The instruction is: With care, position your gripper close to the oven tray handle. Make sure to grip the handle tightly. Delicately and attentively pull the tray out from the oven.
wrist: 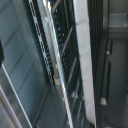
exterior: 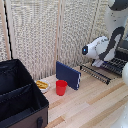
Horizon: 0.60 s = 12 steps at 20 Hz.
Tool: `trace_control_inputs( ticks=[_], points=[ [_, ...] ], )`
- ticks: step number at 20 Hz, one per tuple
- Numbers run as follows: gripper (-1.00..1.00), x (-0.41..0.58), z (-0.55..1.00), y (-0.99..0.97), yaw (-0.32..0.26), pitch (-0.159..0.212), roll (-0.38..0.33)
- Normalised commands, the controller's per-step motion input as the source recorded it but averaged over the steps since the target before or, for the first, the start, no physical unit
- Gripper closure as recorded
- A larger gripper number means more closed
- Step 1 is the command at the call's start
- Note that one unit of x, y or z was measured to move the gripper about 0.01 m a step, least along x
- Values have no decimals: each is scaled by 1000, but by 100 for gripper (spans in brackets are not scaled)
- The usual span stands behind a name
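1. In the exterior view you see the white arm (exterior: 111,42) reaching in from the exterior view's right, bent over the oven tray (exterior: 104,70), a dark wire rack that sticks out over the wooden table (exterior: 90,107).
2. The handle (exterior: 94,74), the thin bar along the rack's outer edge, faces the middle of the table.
3. Your gripper (exterior: 98,63) sits low under the arm's bulky white joint, right above the rack; it is open, but its fingers are too small and hidden there, so you cannot tell whether they touch anything.
4. Little of the oven shows in this view, only dark shapes at the right edge behind the arm.
5. An upright dark blue box (exterior: 68,75) stands near the rack's end, a red cup (exterior: 61,87) just in front of it, and a small plate (exterior: 42,85) with yellow food beside the cup.
6. A big black fabric case (exterior: 20,97) fills the exterior view's lower left.
7. In the wrist view you get a blurred close look along the rack's bars (wrist: 59,65), with a pale strip (wrist: 84,60) running beside them; no fingers show here.
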Motion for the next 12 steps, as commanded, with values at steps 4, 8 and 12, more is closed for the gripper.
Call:
trace_control_inputs(
  ticks=[4,8,12],
  points=[
    [100,0,0,-41,-20,0,-70],
    [100,12,0,-156,78,8,-35],
    [100,0,0,-185,331,35,-5]
  ],
)
